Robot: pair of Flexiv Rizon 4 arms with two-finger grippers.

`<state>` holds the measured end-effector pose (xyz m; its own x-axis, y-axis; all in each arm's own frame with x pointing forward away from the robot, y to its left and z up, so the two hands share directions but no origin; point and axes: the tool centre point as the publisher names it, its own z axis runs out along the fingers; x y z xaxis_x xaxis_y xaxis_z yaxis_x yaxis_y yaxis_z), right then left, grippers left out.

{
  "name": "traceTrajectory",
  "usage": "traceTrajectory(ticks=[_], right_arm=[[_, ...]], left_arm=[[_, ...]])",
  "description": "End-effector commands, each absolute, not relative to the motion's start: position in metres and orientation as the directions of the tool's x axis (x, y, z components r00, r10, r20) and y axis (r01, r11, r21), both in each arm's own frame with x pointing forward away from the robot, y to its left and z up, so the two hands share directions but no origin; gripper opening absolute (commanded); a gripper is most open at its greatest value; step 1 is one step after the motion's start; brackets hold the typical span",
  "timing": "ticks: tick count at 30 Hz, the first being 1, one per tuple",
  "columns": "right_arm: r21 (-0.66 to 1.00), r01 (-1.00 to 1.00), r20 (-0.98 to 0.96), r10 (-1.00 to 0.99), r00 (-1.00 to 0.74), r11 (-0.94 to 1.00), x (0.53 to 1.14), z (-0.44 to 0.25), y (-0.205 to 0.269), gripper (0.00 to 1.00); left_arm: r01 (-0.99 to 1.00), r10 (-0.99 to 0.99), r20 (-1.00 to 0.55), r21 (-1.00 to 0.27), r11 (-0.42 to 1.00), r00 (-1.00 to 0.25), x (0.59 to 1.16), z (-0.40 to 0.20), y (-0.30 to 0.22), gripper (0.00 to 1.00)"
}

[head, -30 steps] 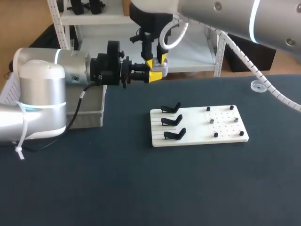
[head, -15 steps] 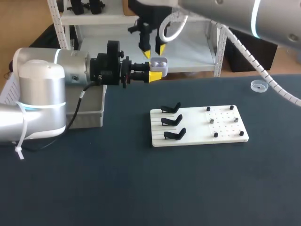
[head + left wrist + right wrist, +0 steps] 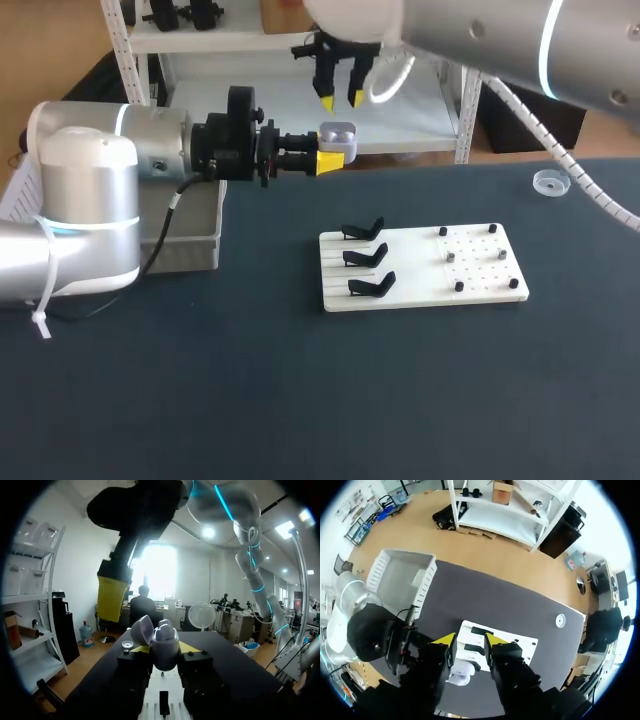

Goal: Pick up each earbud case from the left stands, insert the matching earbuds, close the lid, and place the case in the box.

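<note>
Your earbud case (image 3: 337,136) sits clamped between the yellow tips of your left gripper (image 3: 164,649), held in the air over the far edge of the table (image 3: 300,400). Its mouth faces up and its long axis lies level. The lid (image 3: 141,629) is hinged open and leans off to one side. Any print on it is too small to read. Your right gripper (image 3: 340,97) hangs just above the case, fingers pointing down, spread apart and touching nothing. Nearer you, a white board (image 3: 480,285) carries three black stands (image 3: 365,258). The box (image 3: 190,240) lies at the table's left, partly hidden by the left arm.
</note>
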<state>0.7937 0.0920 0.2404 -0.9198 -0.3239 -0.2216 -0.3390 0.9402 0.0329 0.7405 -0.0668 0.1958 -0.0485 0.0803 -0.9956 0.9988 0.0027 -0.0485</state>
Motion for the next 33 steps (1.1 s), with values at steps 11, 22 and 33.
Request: traceTrajectory(ticks=[11,22,33], right_arm=[[0.071,-0.275,-0.187,-0.258,-0.948,0.959,0.793,0.216,0.087,0.33],[0.056,-0.260,-0.163,-0.248,-0.955,0.964,0.769,0.223,0.082,0.34],[0.072,-0.256,-0.171,-0.241,-0.955,0.964,0.758,0.229,0.080,0.36]], left_arm=[[0.999,0.079,-0.996,-0.048,0.004,-0.048,0.740,0.195,-0.067,0.00],[0.999,0.079,-0.996,-0.048,0.004,-0.048,0.740,0.195,-0.067,0.00],[0.999,0.079,-0.996,-0.048,0.004,-0.048,0.740,0.195,-0.067,0.00]])
